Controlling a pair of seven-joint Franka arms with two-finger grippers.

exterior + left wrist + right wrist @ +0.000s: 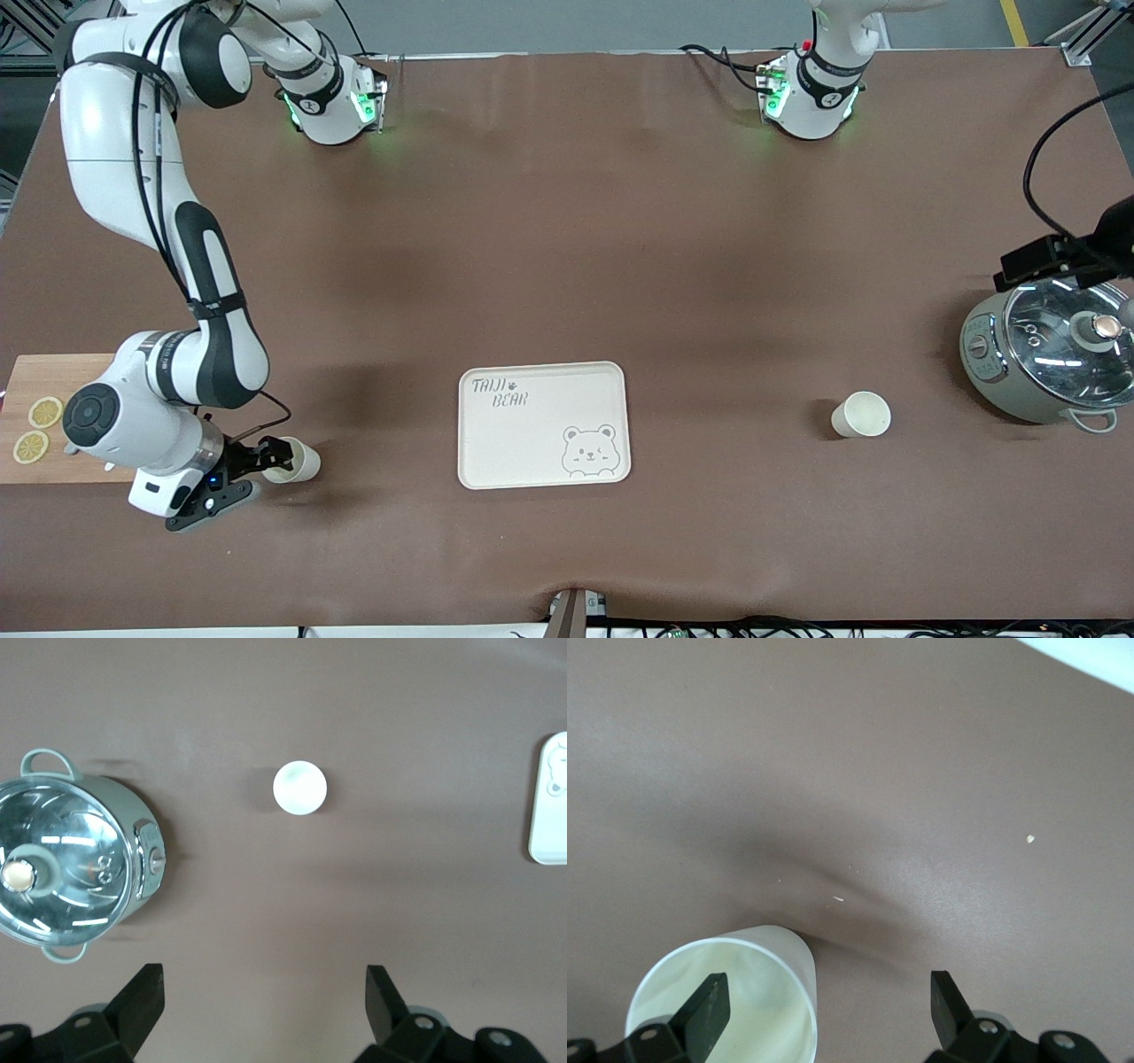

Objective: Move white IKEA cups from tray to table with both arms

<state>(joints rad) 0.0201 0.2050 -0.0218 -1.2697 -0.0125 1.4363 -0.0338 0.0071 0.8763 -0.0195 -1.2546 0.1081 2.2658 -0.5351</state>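
- Right gripper (270,461): jaws apart, low at the table (567,221), flanking one cup (297,461) standing upright at the right arm's end.
- Left gripper (264,1014): jaws apart, above the cooker (1045,359) (arm waiting); second cup (861,414) stands nearby.
- Tray (542,425): holds no cups; right gripper's exit lies straight up.

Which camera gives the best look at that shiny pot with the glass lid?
The left wrist view: it looks straight down on the pot, showing most of its lid, the knob and both handles. The front view has the pot at the left arm's end of the table, cut by the picture's edge and partly covered by dark arm parts. The right wrist view misses it.
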